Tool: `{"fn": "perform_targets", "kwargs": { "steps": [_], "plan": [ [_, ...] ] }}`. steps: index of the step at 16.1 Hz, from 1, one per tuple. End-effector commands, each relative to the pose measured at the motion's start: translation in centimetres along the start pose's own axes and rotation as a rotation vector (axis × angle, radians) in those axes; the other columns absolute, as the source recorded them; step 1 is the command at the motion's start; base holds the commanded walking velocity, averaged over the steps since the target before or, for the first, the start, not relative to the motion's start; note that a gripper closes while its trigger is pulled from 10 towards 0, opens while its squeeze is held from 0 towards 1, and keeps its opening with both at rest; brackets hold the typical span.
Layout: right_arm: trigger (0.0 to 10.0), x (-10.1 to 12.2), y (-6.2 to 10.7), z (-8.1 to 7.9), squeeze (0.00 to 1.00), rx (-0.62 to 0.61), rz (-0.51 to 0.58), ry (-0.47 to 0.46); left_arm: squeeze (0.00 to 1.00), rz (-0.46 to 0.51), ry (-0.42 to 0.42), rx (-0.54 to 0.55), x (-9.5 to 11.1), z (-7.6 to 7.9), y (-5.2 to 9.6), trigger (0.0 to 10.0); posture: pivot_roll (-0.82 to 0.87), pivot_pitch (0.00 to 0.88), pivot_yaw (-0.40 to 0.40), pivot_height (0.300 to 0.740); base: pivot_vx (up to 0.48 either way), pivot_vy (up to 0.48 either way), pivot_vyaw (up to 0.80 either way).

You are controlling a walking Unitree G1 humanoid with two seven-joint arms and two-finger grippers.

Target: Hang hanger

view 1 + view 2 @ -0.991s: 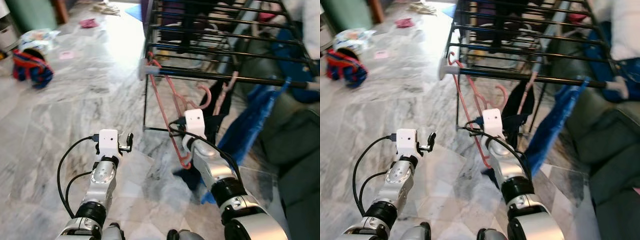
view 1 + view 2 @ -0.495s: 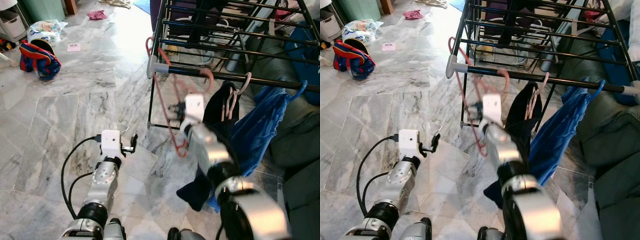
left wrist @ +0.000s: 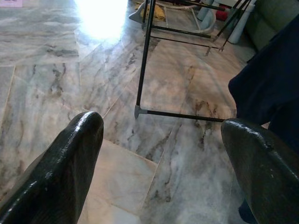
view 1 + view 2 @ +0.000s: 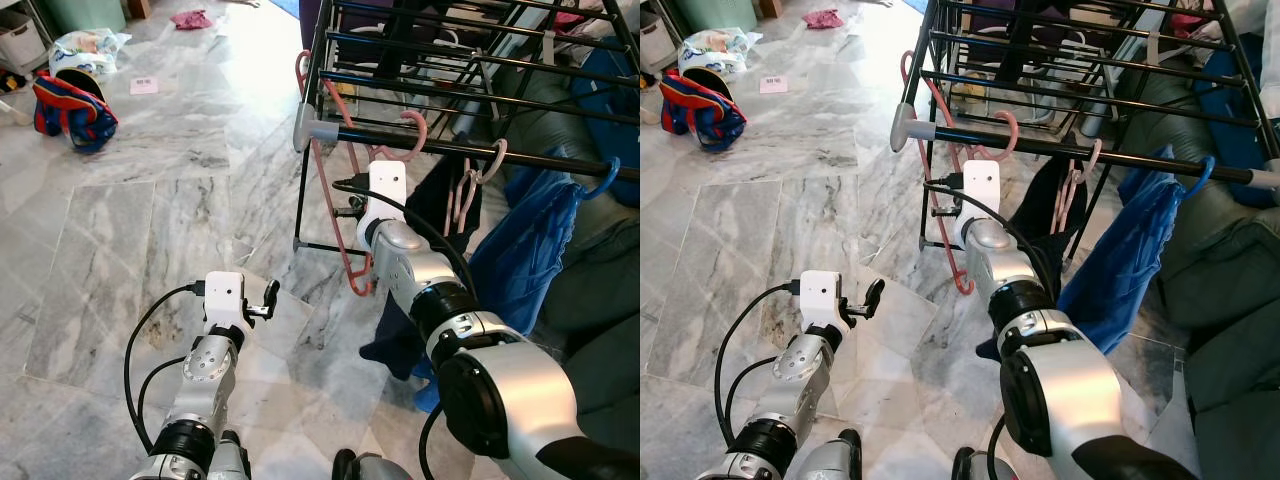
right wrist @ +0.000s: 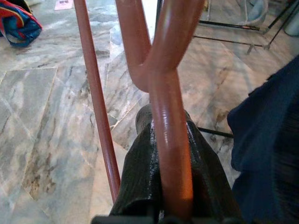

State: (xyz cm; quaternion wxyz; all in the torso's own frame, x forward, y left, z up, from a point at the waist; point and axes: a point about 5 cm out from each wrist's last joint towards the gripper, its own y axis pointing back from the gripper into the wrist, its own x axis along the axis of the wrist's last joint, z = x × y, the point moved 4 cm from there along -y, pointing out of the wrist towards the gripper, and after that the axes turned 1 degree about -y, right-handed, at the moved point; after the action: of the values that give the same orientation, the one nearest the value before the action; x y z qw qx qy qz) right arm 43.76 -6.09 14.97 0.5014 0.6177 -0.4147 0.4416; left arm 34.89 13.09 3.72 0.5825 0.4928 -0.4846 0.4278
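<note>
While the right arm reaches up toward the rack, the scene reads as follows:

Right gripper (image 5: 163,186): jaws closed tight on the pink hanger (image 5: 166,93); in the right wrist view the hanger's stem runs straight down between the black fingers (image 5: 140,177), one finger largely hidden behind the stem; from the head views the jaws themselves are hidden behind the white wrist block.

Pink hanger: its hook (image 4: 412,128) curls over the front rail (image 4: 480,155) of the drying rack (image 4: 440,70); whether the hook rests on the rail or just clears it is hard to tell; its long side bar slants down from the rail's grey end cap (image 4: 305,130) to a bend low beside the right forearm.

Left gripper (image 3: 159,154): jaws wide apart, holding nothing; it hovers low over the marble floor (image 4: 120,220), well apart from the rack; between its fingers (image 3: 70,158) the left wrist view shows a rack foot and crossbar.

Drying rack: black rails; a second pink hanger (image 4: 470,180) carries a dark garment (image 4: 440,215); a blue garment (image 4: 520,250) hangs beside it on a blue hook; the rack's far end is cut off.

Floor clutter: a red-and-blue bag (image 4: 72,105) and a white plastic bag (image 4: 85,45) lie far off by the left; a pink cloth (image 4: 190,18) lies farther away.

Right edge: dark upholstery (image 4: 590,330), partly cut off.
</note>
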Motion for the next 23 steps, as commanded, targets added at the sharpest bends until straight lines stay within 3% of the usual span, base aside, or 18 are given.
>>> {"fn": "perform_targets", "kwargs": {
  "steps": [1,9,12,16,23],
  "plan": [
    [10.0,0.9,-0.1,1.1,0.00,-0.049,0.008,-0.031,0.00,-0.025,0.005,-0.017,-0.6,0.3,0.3,10.0,0.15,0.232,-0.114,0.740,0.000,0.000,0.00],
    [10.0,-1.8,0.2,4.2,0.00,-0.161,-0.083,-0.036,0.00,-0.045,0.012,-0.039,-0.6,0.8,0.1,10.0,0.14,0.220,-0.111,0.740,0.000,0.000,0.00],
    [10.0,-1.5,0.3,5.5,0.00,-0.202,-0.086,-0.016,0.00,-0.057,0.018,-0.057,-0.7,1.2,-0.1,10.0,0.13,0.211,-0.105,0.740,0.000,0.000,0.00],
    [10.0,-1.3,0.3,5.6,0.00,-0.205,-0.084,0.043,0.00,-0.067,0.032,-0.058,-0.8,1.3,-0.1,10.0,0.13,0.211,-0.107,0.740,0.000,0.000,0.00],
    [10.0,-3.9,0.6,5.8,0.00,-0.203,-0.160,0.093,0.00,-0.090,0.054,-0.052,-1.1,1.2,0.0,10.0,0.14,0.215,-0.113,0.740,0.000,0.000,0.00]
  ]
}}
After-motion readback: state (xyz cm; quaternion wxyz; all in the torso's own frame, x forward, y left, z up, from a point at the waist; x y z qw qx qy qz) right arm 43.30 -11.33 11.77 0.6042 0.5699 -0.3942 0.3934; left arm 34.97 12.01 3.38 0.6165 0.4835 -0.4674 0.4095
